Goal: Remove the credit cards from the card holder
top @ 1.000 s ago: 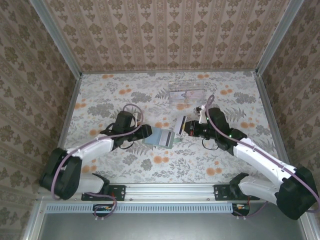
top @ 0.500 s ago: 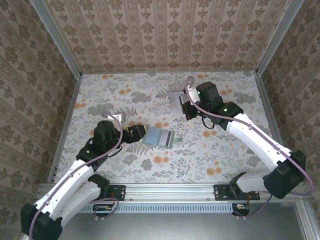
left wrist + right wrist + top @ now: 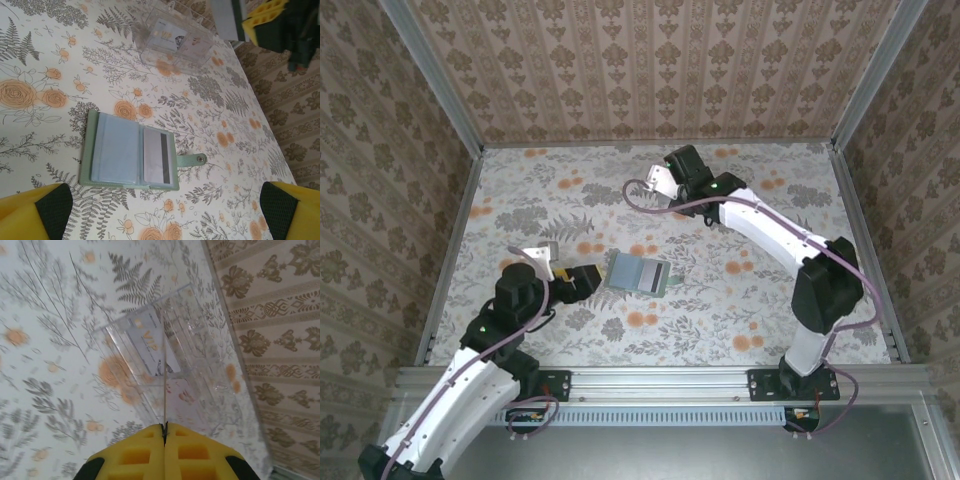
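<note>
While your right arm [image 3: 770,225] swung from the middle of the floral table [image 3: 520,190] to its far side, your left arm [image 3: 480,350] drew back toward its base, so the two-handed pull at the holder was over. The clear tray [image 3: 200,370] lay just under the right gripper [image 3: 164,432]. Its fingers were pressed together on a credit card [image 3: 164,385], held upright and edge-on to the wrist camera. At least one pale printed card [image 3: 150,340] already lay inside the tray.

The card holder [image 3: 638,272] stayed open and flat near the table's middle, no longer pinned. The left gripper [image 3: 585,279] sat just beside the holder's left edge, jaws spread wide and touching nothing. One striped card [image 3: 160,159] still sat in the holder's right pocket; the left pocket looked empty, though I could not be sure.

I judged that one more card was out and about to be dropped. You would likely need to pin the holder again for the one that remained.
</note>
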